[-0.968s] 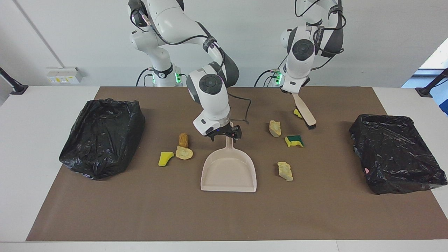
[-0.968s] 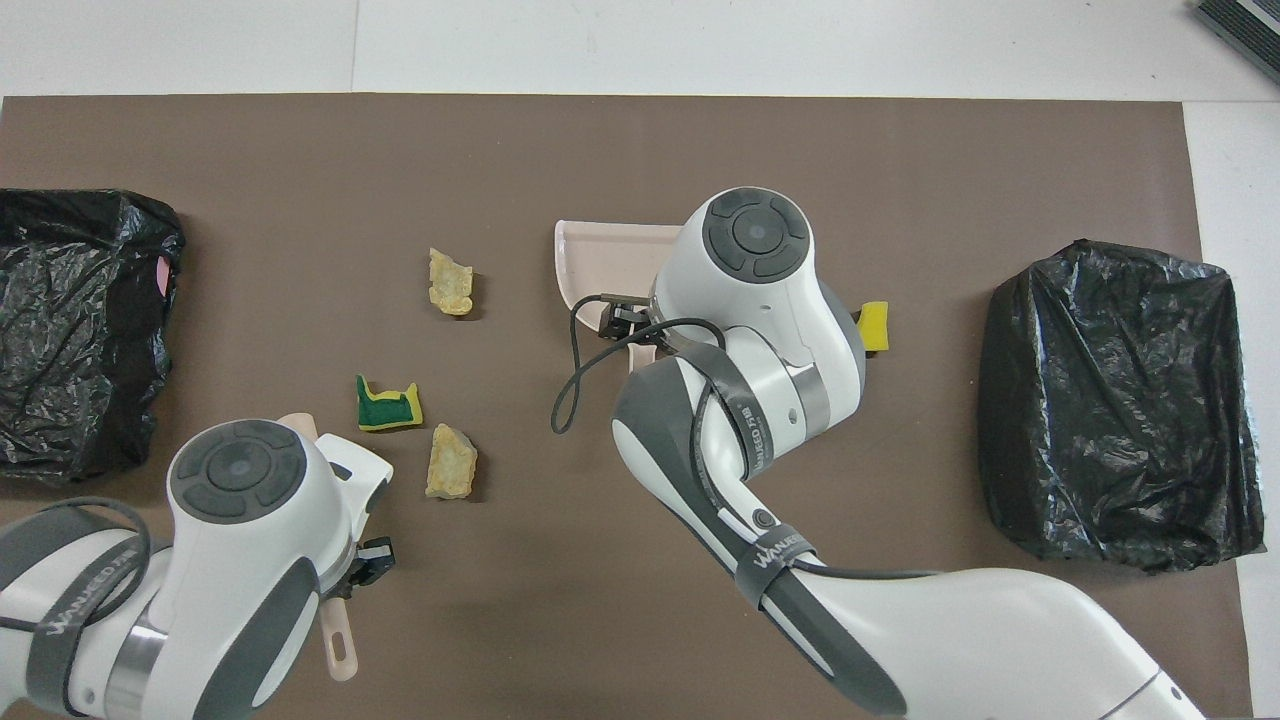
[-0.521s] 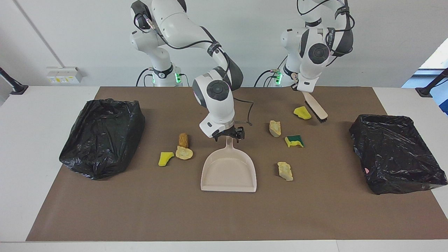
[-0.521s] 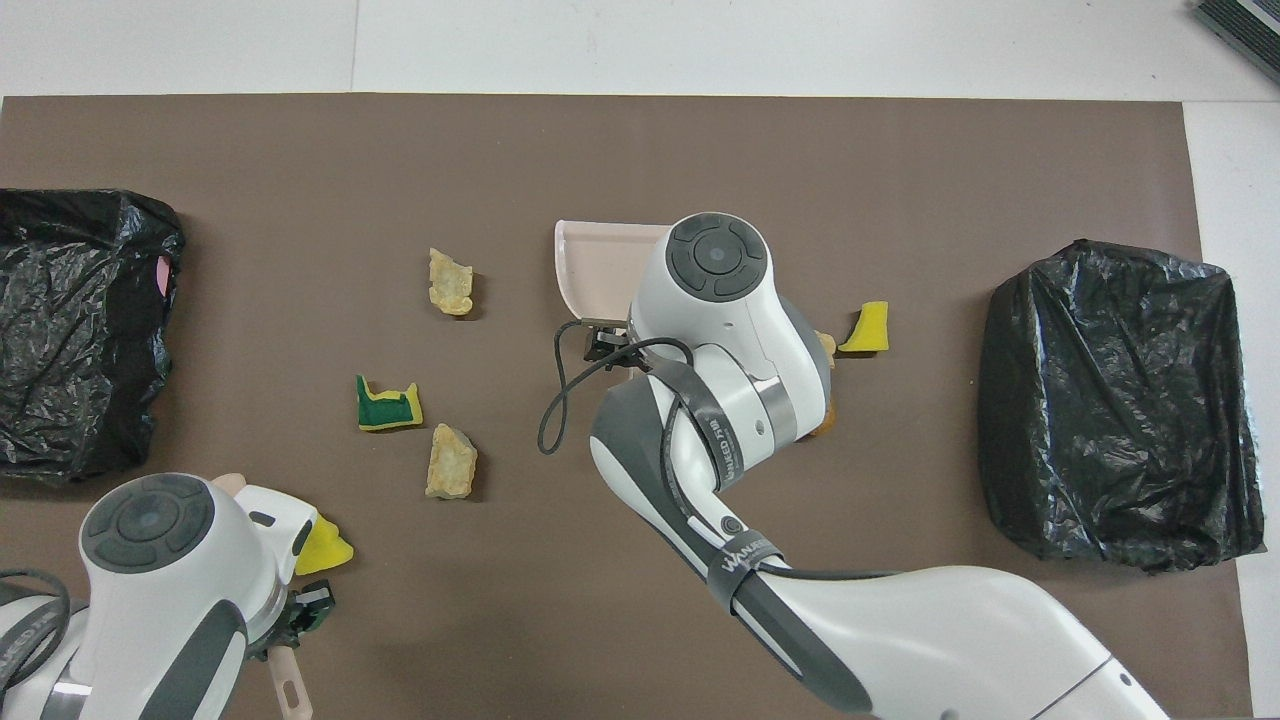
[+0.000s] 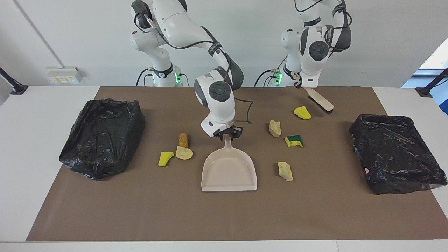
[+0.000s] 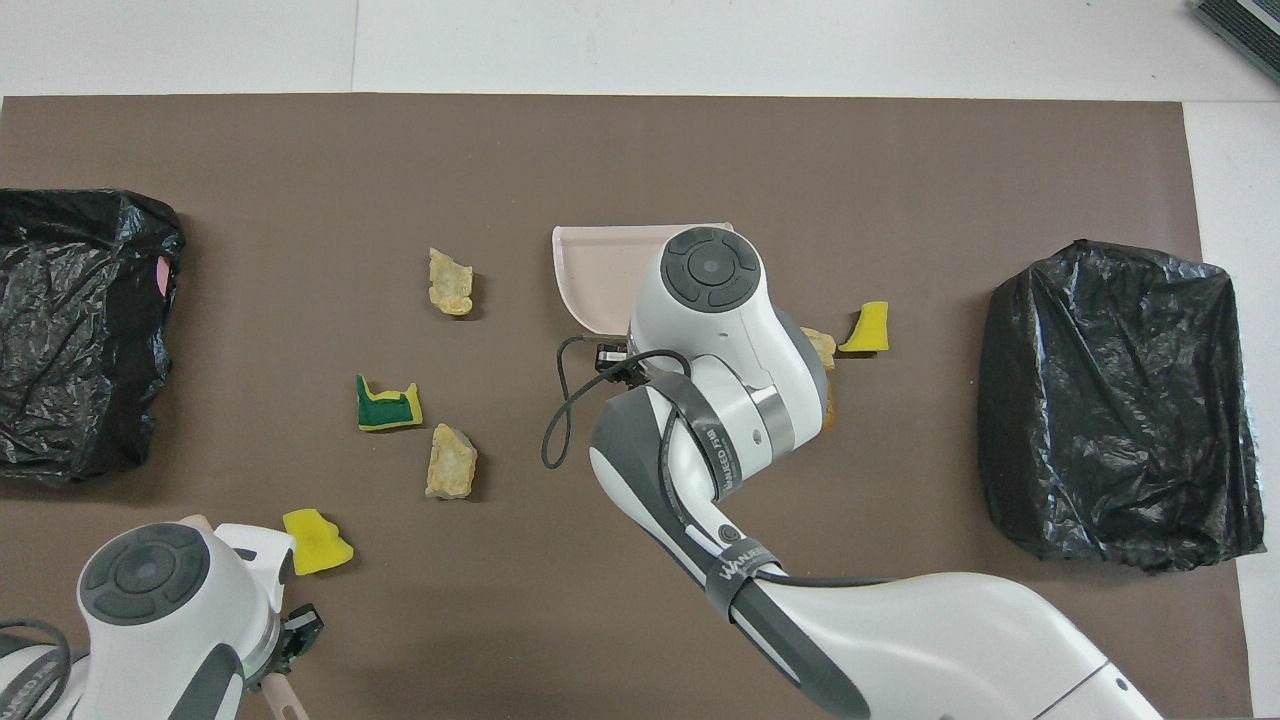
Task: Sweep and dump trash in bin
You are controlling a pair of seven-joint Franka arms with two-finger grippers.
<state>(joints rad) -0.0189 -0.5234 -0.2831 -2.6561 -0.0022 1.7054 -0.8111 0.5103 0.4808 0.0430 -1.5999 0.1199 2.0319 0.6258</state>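
Two bins: black-bagged bin point(image 5: 102, 136) at your right arm's end, black-lined bin point(image 5: 395, 152) at the left arm's end, can't see trash in either.
Dustpan: beige dustpan point(image 5: 229, 169) mid-table, pan empty.
Right gripper: your right gripper point(image 5: 228, 134) is closing on the dustpan handle.
Left gripper: your left gripper point(image 5: 303, 85) grips the brush point(image 5: 320, 100), raised over the mat.
Trash: seven scraps point(image 5: 280, 140) loose on the mat, flanking the dustpan.
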